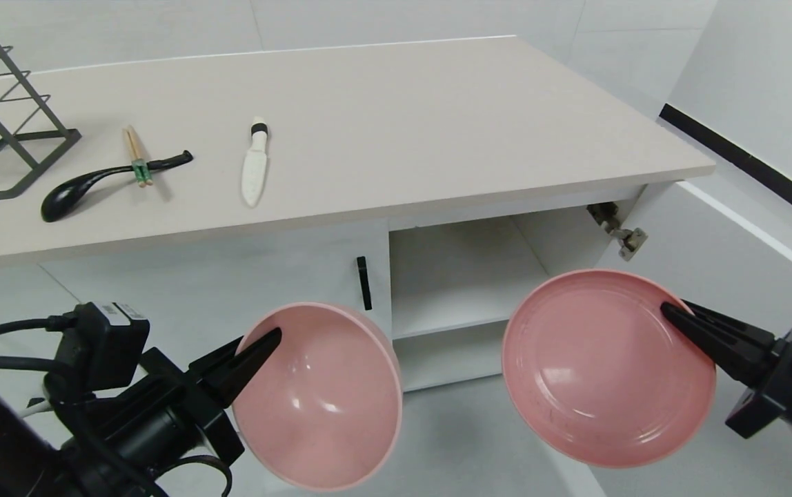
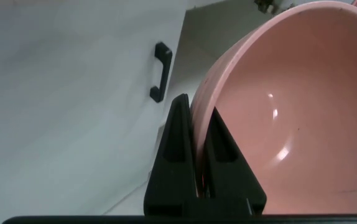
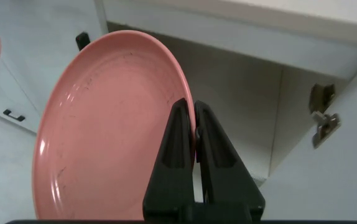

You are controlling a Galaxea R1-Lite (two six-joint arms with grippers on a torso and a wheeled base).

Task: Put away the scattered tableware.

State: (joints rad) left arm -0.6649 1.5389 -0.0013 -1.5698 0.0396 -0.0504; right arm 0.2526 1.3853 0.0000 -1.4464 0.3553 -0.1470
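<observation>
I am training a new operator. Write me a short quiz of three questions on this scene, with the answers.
1. True or false: the left gripper is shut on the deep pink bowl.
2. Which lies on the beige worktop? A) white knife B) glass cup C) steel fork
3. Fill in: the right gripper grips the flat round pink plate by its ____.
Key: 1 true; 2 A; 3 rim.

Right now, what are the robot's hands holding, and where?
The left gripper pinches the pink bowl by its rim; the right gripper pinches the pink plate by its rim.
</observation>
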